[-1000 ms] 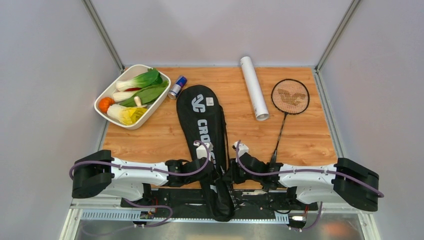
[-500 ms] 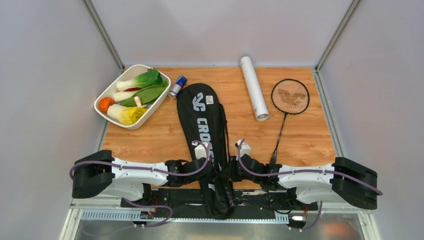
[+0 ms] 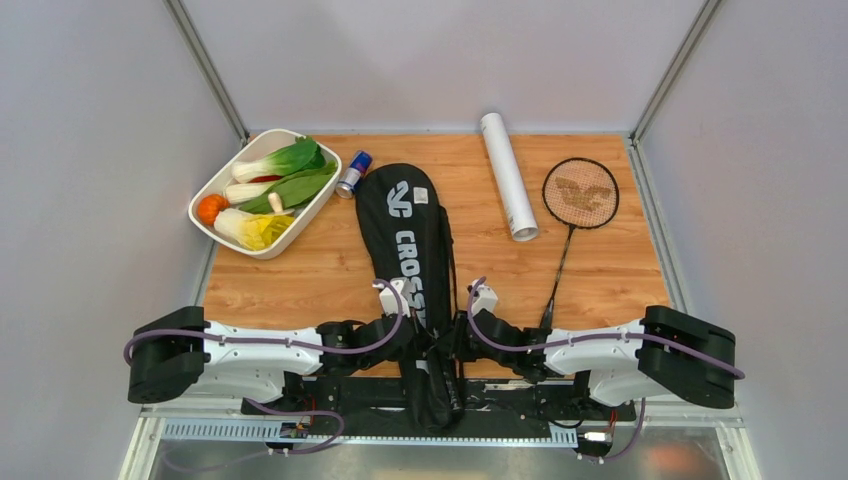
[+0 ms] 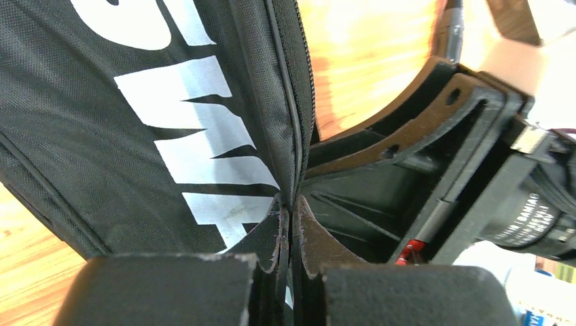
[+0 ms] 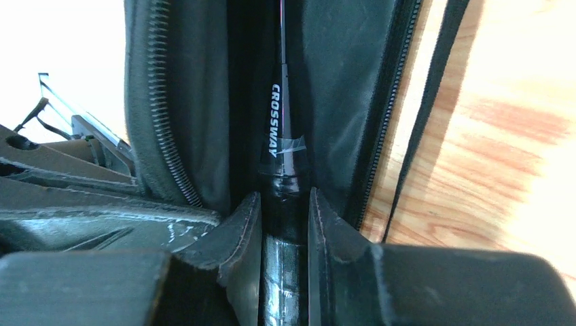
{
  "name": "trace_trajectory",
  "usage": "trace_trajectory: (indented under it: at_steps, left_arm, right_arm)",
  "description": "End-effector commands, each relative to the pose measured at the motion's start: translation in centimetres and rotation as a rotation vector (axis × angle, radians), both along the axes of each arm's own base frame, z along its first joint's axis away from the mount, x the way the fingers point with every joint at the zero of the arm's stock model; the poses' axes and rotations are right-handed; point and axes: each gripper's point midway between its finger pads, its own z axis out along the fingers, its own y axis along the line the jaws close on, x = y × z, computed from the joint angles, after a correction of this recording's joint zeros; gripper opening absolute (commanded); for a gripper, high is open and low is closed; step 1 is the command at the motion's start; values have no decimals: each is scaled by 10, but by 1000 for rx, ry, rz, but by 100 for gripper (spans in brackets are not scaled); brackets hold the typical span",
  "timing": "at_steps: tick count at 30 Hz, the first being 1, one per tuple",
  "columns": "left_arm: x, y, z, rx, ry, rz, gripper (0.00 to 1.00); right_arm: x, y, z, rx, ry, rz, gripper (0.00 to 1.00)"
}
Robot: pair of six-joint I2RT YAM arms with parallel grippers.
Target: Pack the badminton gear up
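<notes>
The black racket bag (image 3: 412,240) lies lengthwise at the table's middle, its narrow end hanging over the near edge. My left gripper (image 4: 291,204) is shut on the bag's zipper edge (image 4: 293,122). In the right wrist view the bag (image 5: 339,102) gapes open, and a dark racket (image 5: 278,129) marked CROSSWAY lies inside. My right gripper (image 5: 285,200) is shut on this racket's handle at the bag's mouth. A second racket (image 3: 580,193) lies on the wood at the right. The white tube (image 3: 508,175) lies beside it.
A white tray (image 3: 212,190) of vegetables stands at the back left, and a blue-silver can (image 3: 354,174) lies next to it. The bag's thin black strap (image 5: 421,122) trails over the wood on its right. Grey walls enclose the table on three sides.
The bag has slid a little away from the arm bases. Both arms have shifted a little to the left. The right jaws stand slightly wider on the handle.
</notes>
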Motion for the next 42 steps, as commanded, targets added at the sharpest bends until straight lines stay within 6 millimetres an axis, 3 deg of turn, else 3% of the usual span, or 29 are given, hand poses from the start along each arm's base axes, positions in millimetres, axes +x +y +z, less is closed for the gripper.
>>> trace_trajectory:
  at_steps: [1, 5, 12, 19, 27, 29, 32, 34, 37, 42]
  left_arm:
    - [-29, -39, 56, -294, 58, -117, 0]
    - [-31, -41, 53, -352, 70, -119, 0]
    - [-26, -32, 43, -294, 61, -86, 0]
    - [-24, -24, 35, -300, 50, -67, 0]
    - [-20, -19, 28, -242, 25, -62, 0]
    - [-18, -16, 26, -229, 16, -50, 0]
    - [-16, -15, 28, -219, 0, -47, 0]
    - [-16, -15, 28, -205, -4, -51, 0]
    - [-15, -13, 26, -193, -8, -48, 0]
    - [-13, -11, 24, -177, -15, -41, 0]
  right_arm:
    - [42, 14, 41, 205, -67, -218, 0]
    - [41, 15, 38, 225, -45, -231, 0]
    - [47, 15, 36, 192, -52, -256, 2]
    - [36, 26, 33, 181, -13, -200, 18]
    - [24, 27, 59, 217, -73, -80, 37]
    - [18, 28, 61, 239, -62, -54, 36]
    - [12, 30, 57, 265, -40, -31, 14]
    - [7, 33, 53, 269, -19, -10, 8]
    - [4, 39, 47, 271, 3, 9, 8]
    - [4, 37, 36, 202, 2, 28, 18]
